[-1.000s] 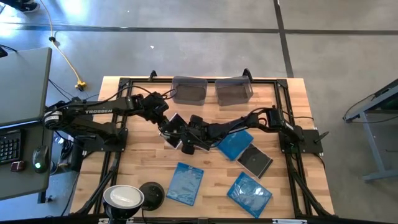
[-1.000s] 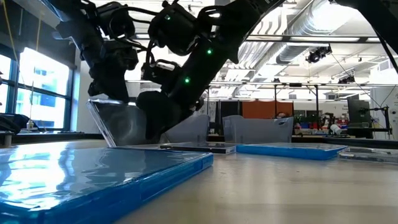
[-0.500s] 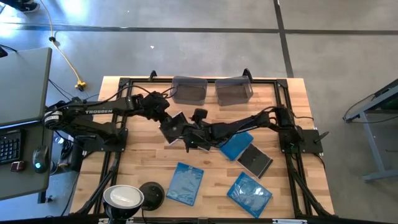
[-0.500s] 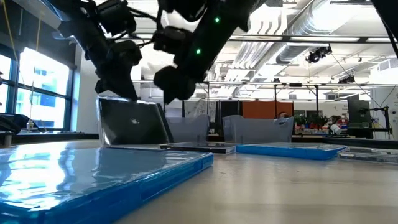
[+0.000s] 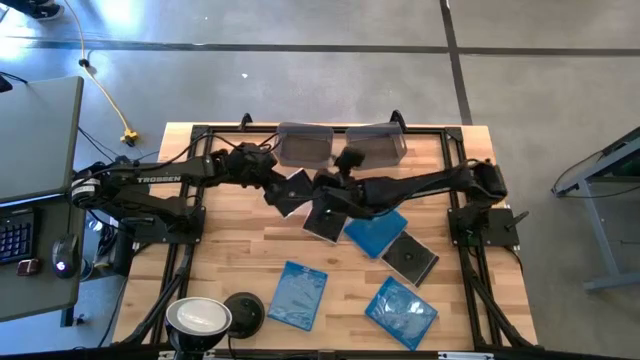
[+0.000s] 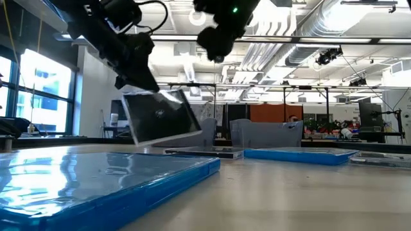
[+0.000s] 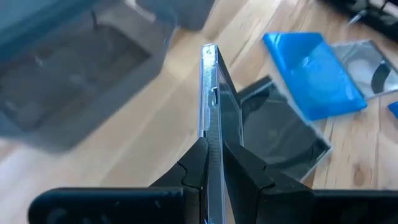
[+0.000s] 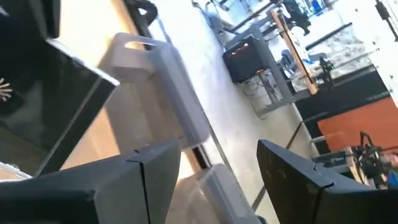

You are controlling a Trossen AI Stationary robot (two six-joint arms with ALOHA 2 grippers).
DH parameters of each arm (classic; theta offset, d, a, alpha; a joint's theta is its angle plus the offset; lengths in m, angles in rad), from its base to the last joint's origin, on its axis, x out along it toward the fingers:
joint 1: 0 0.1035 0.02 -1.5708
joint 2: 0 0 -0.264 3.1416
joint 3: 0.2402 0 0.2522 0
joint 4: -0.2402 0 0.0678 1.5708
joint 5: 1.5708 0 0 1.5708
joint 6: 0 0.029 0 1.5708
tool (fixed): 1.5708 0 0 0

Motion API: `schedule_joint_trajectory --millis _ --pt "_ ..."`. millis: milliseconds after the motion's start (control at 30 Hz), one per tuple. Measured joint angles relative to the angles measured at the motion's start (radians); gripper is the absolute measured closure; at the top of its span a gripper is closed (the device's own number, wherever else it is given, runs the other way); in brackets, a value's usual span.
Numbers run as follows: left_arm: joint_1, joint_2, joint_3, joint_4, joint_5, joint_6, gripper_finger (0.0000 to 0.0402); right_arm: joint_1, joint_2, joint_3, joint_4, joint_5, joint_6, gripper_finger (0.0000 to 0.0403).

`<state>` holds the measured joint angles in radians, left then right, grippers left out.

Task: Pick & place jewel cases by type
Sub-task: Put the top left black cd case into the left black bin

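We hold the dark jewel case (image 5: 291,191) by its edge in the left gripper (image 7: 213,163), clenched on it and lifting it clear of the desk (image 5: 230,255) — the next move, we judge, is to carry it to the left bin (image 5: 305,145) at about one o'clock from the case and let go only once it is over the opening. With so thin a pinch we should move steadily, or it may swing. Another dark case (image 5: 324,217) lies just below at five o'clock. The right gripper (image 5: 350,160), released and empty, hovers at two o'clock, near the right bin (image 5: 377,146); it should stay clear.
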<state>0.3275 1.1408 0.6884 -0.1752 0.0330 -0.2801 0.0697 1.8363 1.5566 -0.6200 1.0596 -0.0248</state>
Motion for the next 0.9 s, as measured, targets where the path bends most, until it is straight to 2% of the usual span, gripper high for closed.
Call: schedule_joint_trajectory --millis 200,500,800,900 --pt "0.000 0.000 0.000 0.126 -0.056 0.101 0.0360 0.000 -0.091 0.000 -0.059 0.008 0.055 0.0194" --pt "0.000 0.000 0.000 0.358 -0.308 0.414 0.0360 0.000 -0.125 0.000 -0.069 -0.018 0.077 0.0194" --pt "0.001 -0.001 0.000 0.491 -0.388 0.640 0.0360 -0.001 -0.125 0.000 -0.072 -0.019 0.077 0.0194" --pt "0.023 0.005 0.000 0.488 -0.408 0.646 0.0360 -0.003 -0.125 0.000 -0.072 -0.021 0.077 0.0194"
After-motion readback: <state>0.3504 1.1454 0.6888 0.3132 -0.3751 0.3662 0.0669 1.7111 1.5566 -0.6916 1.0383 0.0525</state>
